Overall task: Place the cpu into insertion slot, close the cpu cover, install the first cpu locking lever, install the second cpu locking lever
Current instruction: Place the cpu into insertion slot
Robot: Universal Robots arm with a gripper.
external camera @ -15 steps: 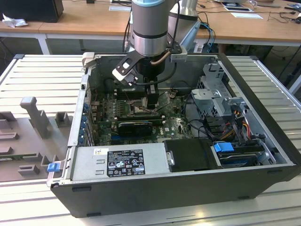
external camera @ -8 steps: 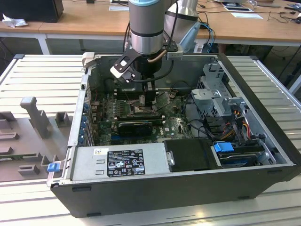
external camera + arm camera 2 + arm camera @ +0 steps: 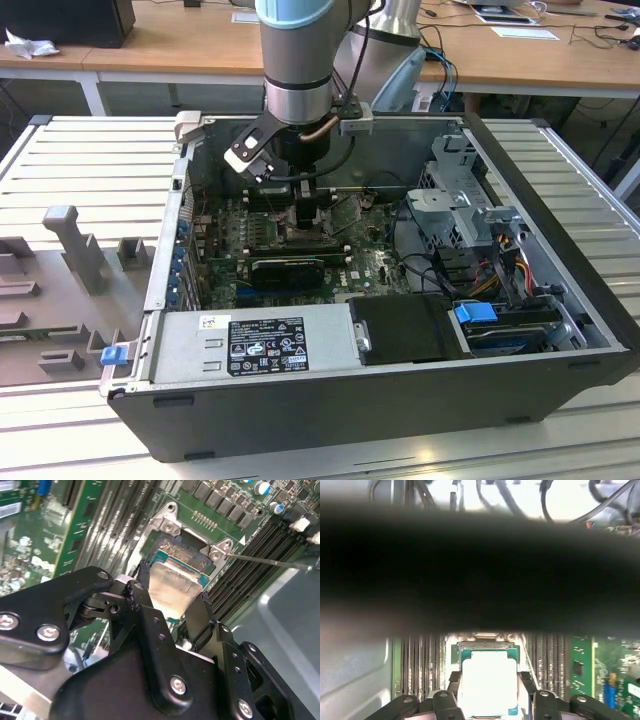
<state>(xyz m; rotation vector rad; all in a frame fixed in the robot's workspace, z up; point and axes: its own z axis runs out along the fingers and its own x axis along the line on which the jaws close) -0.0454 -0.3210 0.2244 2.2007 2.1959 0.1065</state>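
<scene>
My gripper [image 3: 308, 212] reaches down into the open computer case over the green board [image 3: 375, 265]. In both wrist views its two black fingers [image 3: 141, 587] flank the cpu [image 3: 172, 587], a pale silver square chip, and press on its opposite edges. The cpu [image 3: 489, 682] lies level over the insertion slot [image 3: 186, 550], whose grey metal rim and dark centre show just beyond the chip. A thin locking lever [image 3: 265, 560] sticks out sideways from the slot's corner. The cpu cover is hidden.
Long black memory slots [image 3: 260, 545] run along both sides of the socket. The power supply [image 3: 255, 340] and a black drive tray [image 3: 405, 328] fill the case's near side, and a drive cage with cables [image 3: 470, 225] stands at the exterior view's right. Grey fixtures [image 3: 70, 260] lie outside.
</scene>
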